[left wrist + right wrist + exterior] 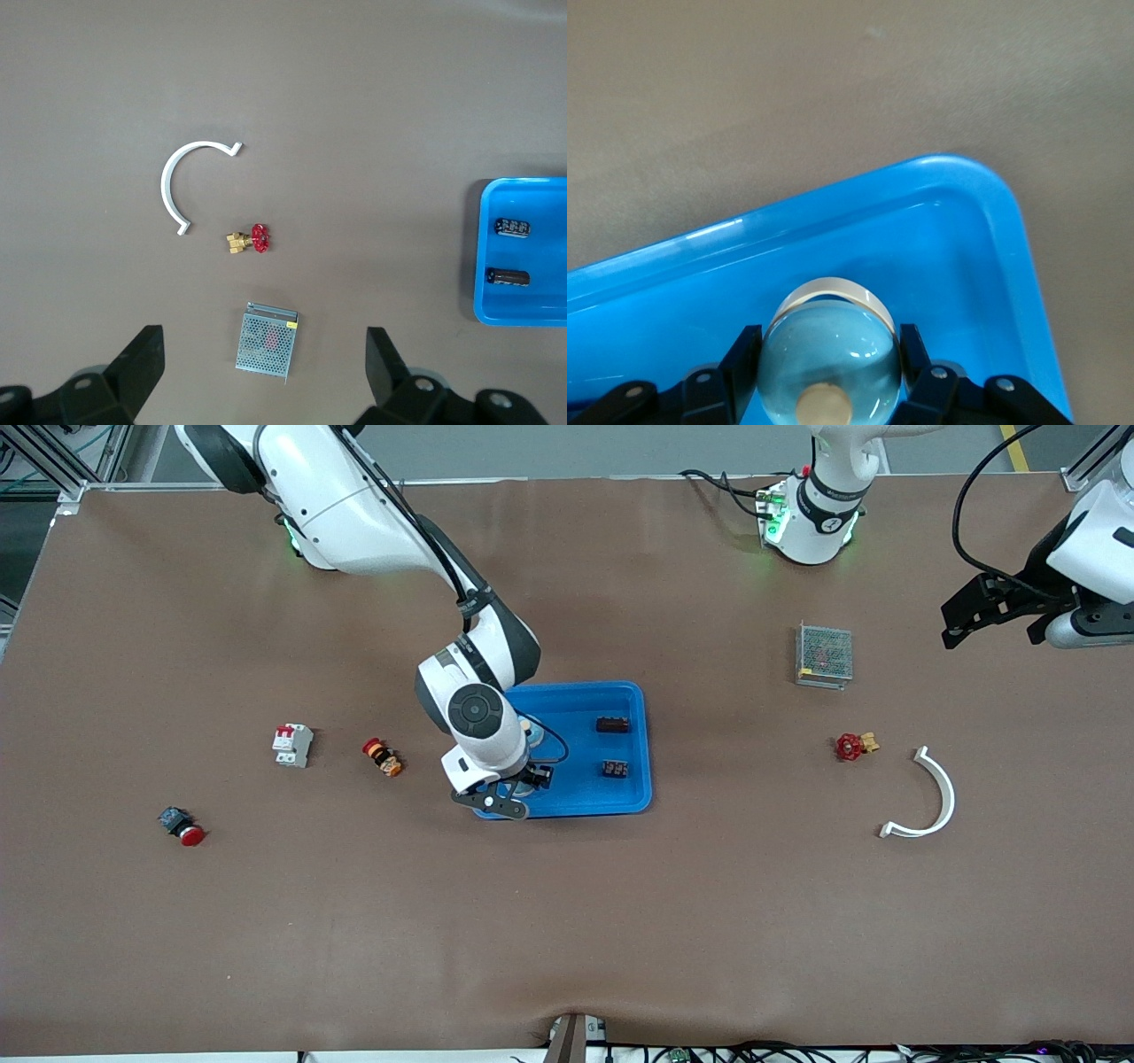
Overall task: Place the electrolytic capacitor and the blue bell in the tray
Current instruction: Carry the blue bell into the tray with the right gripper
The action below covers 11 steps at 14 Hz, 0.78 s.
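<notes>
Brown-covered desk, broad and mostly bare. Shallow bright-blue plastic tray with rounded corners and raised rim sits mid-desk; two small dark cylindrical capacitors lie inside it toward the left arm's end, apart from each other.

Right pincer is low over the tray corner toward the right arm's end, clamped on a pale-blue domed bell with a cream knob at its centre. The fingers press the dome's two flanks, the bell inside the rim.

Left pincer hangs spread wide and empty over the desk's left-arm end, waiting, above a metal mesh box.

Handling judgement: the bell looks light, rigid and glossy (likely slippery on that curved shell). Its widest girth, where it is gripped now, seems the safest hold; higher on the dome the fingers would probably slide off. A short drop should not harm it, though it may roll.
</notes>
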Each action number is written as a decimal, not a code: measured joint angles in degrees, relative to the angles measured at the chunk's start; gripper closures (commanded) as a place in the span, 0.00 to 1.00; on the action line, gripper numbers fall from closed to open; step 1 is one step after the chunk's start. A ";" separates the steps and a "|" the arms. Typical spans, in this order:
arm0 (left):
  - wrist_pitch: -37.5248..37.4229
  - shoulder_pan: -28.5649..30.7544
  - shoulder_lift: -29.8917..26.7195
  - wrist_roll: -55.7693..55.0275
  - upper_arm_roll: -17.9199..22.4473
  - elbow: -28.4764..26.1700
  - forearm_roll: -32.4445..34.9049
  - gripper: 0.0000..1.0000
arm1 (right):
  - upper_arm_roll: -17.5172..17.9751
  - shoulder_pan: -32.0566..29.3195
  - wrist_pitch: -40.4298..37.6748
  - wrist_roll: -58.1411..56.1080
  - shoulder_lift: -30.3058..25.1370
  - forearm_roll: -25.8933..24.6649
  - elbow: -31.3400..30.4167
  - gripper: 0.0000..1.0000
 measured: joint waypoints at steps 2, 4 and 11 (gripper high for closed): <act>0.01 0.00 0.00 0.00 0.00 0.00 0.00 0.00 | 0.00 0.30 0.78 0.00 0.63 0.00 0.00 0.55; 0.03 0.00 0.00 0.00 0.00 0.00 0.00 0.00 | 0.00 0.37 1.28 0.00 1.08 0.00 0.00 0.55; 0.05 0.00 0.00 0.00 0.00 0.00 0.00 0.00 | 0.00 0.65 1.63 0.00 1.31 0.00 0.00 0.44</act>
